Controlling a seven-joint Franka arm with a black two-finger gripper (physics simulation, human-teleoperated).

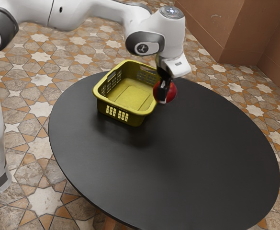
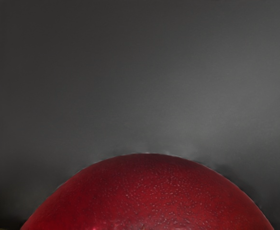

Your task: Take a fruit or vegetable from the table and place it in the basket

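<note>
Where the basket [image 1: 126, 110] meets open tabletop, the gripper [image 1: 163, 92] clasps a red fruit [image 1: 170, 92]

Just above the center of the exterior view, the jaws are closed on the fruit, one finger showing across its near side. The fruit is outside the basket's opening, at its right-hand rim in the frame. The yellow-green basket stands upright on the round black table [image 1: 202, 158], left of the frame's center, its floor and slotted walls visible. Across the bottom of the wrist view, the fruit's speckled red top curves against dark gray.
</note>
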